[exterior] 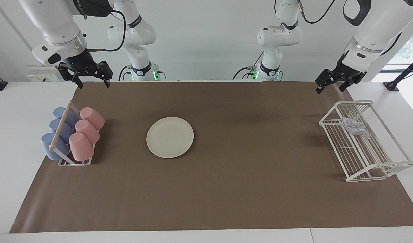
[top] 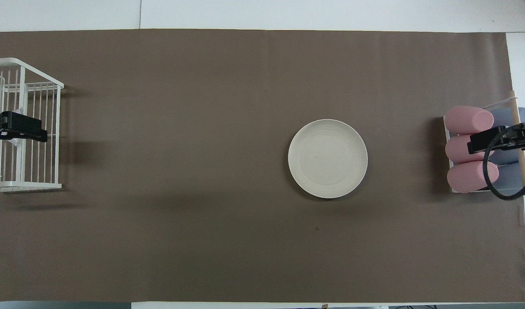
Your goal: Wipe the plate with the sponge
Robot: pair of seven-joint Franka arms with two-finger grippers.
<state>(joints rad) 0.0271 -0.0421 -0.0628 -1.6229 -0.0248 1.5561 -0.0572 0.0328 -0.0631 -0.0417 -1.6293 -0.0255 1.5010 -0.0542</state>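
Facing view | left hand (exterior: 330,85) – open, empty | right hand (exterior: 92,79) – open, empty

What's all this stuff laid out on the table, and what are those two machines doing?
Round cream-white plate: one, on the brown table cover, toward the right arm's end.
Silvery-grey mesh sponge: one, in the white wire rack at the left arm's end.
Pink cups: three, lying on their sides in a small white cup holder at the right arm's end.
Blue cups: three, same holder, beside the pink ones.
Wooden rod: one, pale, running along the top of the holder between the two rows of cups.
Left claw: open, raised near the wire rack, waiting.
Right claw: open, raised near the cups, waiting.
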